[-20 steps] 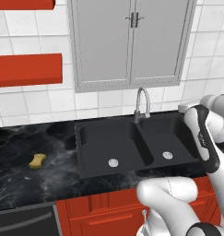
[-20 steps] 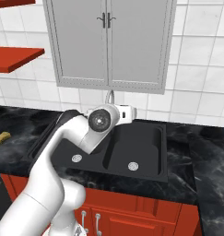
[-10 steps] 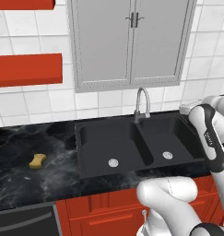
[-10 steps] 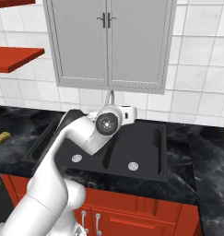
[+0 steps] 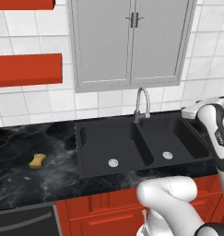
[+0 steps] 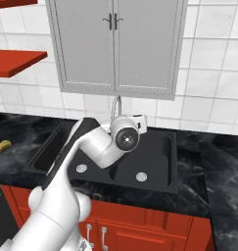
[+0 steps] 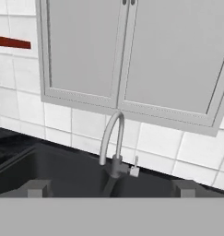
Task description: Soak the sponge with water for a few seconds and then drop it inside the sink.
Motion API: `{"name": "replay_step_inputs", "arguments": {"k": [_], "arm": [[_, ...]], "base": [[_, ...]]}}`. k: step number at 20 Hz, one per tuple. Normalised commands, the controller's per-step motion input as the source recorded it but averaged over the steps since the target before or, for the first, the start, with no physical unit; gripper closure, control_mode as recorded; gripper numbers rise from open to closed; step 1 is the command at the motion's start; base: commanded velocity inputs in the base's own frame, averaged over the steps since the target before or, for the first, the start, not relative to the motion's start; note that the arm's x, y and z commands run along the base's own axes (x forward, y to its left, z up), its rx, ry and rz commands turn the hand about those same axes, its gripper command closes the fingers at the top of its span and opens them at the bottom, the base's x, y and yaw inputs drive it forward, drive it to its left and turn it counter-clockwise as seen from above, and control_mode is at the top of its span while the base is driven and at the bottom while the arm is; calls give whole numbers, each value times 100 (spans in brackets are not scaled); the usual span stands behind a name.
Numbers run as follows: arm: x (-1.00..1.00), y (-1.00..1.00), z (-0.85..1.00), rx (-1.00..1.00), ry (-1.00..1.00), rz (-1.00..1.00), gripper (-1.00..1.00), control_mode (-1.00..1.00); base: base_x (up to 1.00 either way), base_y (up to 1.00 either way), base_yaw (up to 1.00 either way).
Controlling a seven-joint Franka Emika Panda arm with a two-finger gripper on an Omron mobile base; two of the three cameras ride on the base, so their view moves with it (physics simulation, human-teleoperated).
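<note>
Yellow sponge (image 5: 38, 160) on counter (image 5: 21, 177), well apart from spread, empty fingers (image 7: 37, 188) over sink (image 5: 132, 147)

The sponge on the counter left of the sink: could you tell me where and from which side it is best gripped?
Probably at its pinched middle, from straight above. The sponge lies flat on the dark counter, well apart from the sink, so the sides of its narrow waist are free. With the open pincer turned across that waist, the fingers should close on the slimmest part.

The sink (image 5: 132, 147) looks matt black, its faucet (image 7: 111, 150) brushed grey metal, the counter (image 5: 21, 175) glossy dark marble, the sponge (image 5: 38, 161) dull and porous, the wall tiles (image 5: 26, 99) smooth white.
</note>
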Motion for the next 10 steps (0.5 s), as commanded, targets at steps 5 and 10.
{"name": "replay_step_inputs", "arguments": {"k": [5,10], "arm": [[0,0,0,0,4,5,-100,-100],[0,0,-5,0,4,4,-100,-100]], "base": [[0,0,0],[0,0,0]]}}
